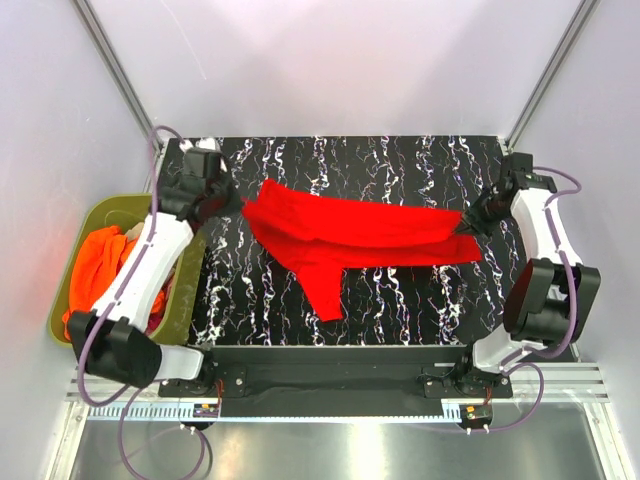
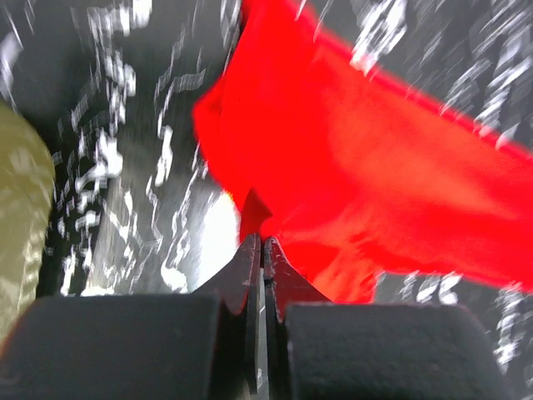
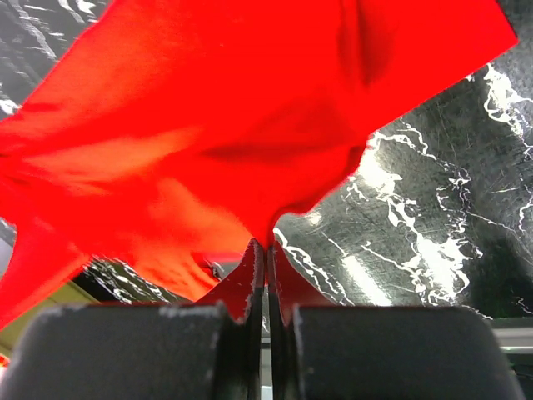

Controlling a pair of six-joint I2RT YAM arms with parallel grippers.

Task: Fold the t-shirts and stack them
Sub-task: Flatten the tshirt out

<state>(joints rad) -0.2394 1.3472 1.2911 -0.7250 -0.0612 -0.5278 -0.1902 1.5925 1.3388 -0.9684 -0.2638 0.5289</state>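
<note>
A bright red t-shirt hangs stretched across the black marbled table between both grippers, one part drooping toward the front. My left gripper is shut on its left edge; in the left wrist view the cloth runs from the closed gripper. My right gripper is shut on its right edge; in the right wrist view the cloth pinches into the closed gripper. An orange t-shirt and others lie in the tub.
An olive-green tub stands off the table's left edge, beside the left arm; it shows in the left wrist view too. White walls and metal frame posts enclose the back and sides.
</note>
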